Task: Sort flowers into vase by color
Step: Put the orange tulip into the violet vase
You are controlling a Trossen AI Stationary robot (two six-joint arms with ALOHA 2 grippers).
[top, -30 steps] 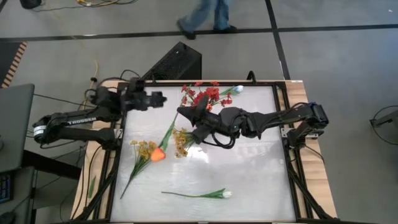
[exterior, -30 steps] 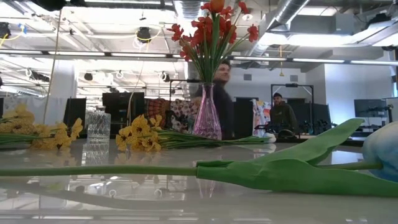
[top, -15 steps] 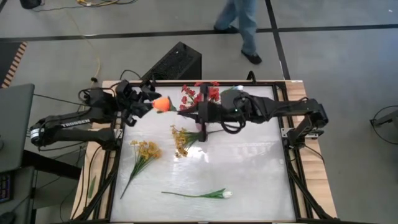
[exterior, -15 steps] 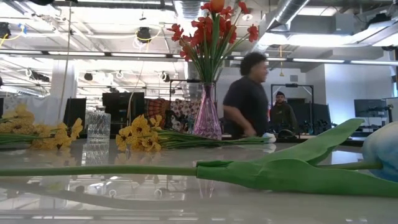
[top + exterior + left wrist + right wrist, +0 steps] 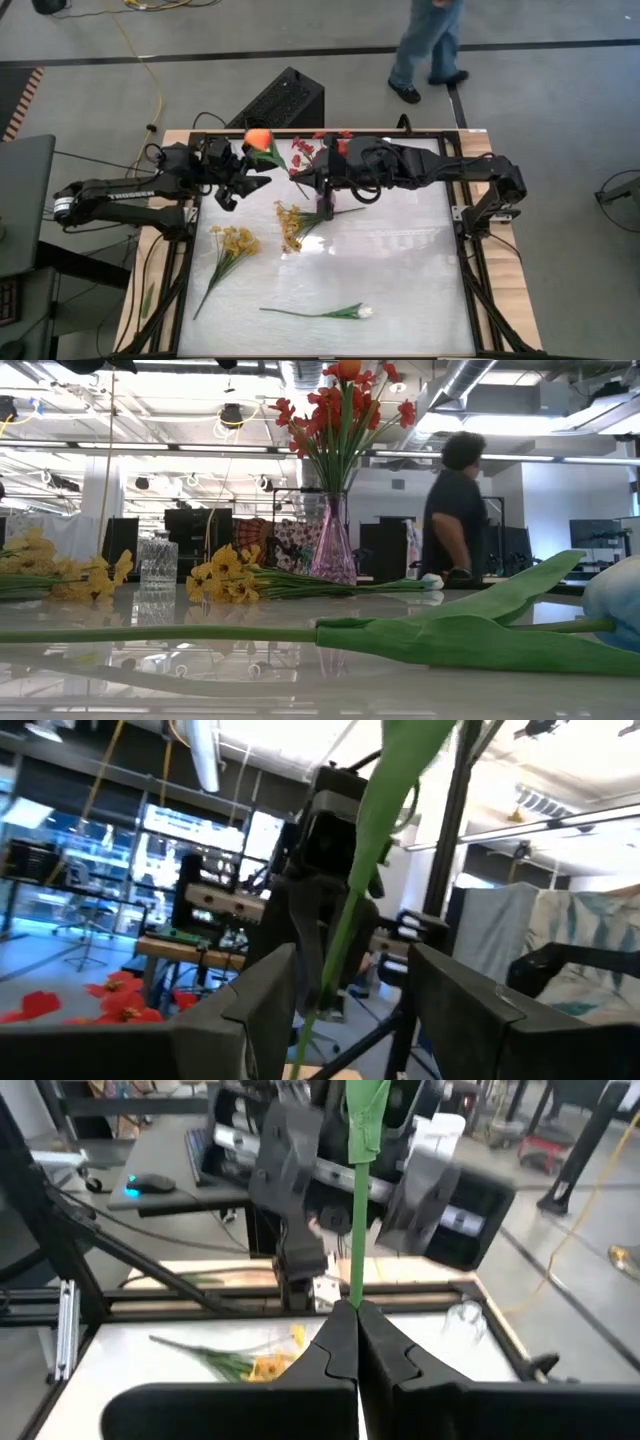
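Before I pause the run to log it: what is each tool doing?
Left tool: open, the orange flower's green stem just beyond its fingertips.
Right tool: closed on that stem.

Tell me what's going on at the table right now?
The right gripper is shut on the stem of the orange flower, holding it up above the table. The left gripper sits open just short of the same stem, so this looks like a handover between arms. Red flowers stand in the pink vase; yellow sprays and a white flower lie on the table.
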